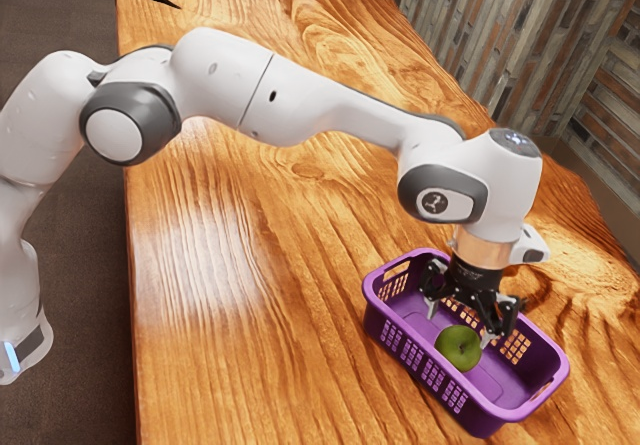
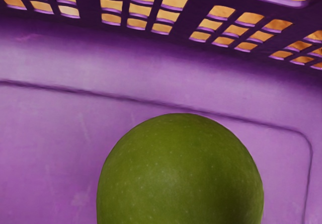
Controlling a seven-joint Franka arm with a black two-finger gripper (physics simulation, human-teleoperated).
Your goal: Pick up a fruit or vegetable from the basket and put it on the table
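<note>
Green and round, the apple [image 2: 180, 176] is closest to the wrist camera, resting on the floor of the purple basket [image 1: 405, 340]. In the exterior view it sits toward the long rim facing that camera, well away from the basket's corners; whether it touches the wall cannot be told. The basket stands on the wooden table [image 1: 215, 295], presumably to keep round produce from rolling off, and its raised sides leave entry from above as the sensible way in.

That explains the pose of the black gripper [image 1: 460, 325]: it hangs pointing down into the basket, open, with its fingers spread and nothing clasped, apparently so that they can pass either side of the fruit.

Being nearly a ball, the apple has no clear long axis. A small dark mark facing the exterior camera may be its stem hollow, which would put the core line on a tilt rather than upright. The next move likely calls for centring and lowering before closing; an off-centre squeeze could roll the apple against the wall. Placing it on the table remains to be done.
</note>
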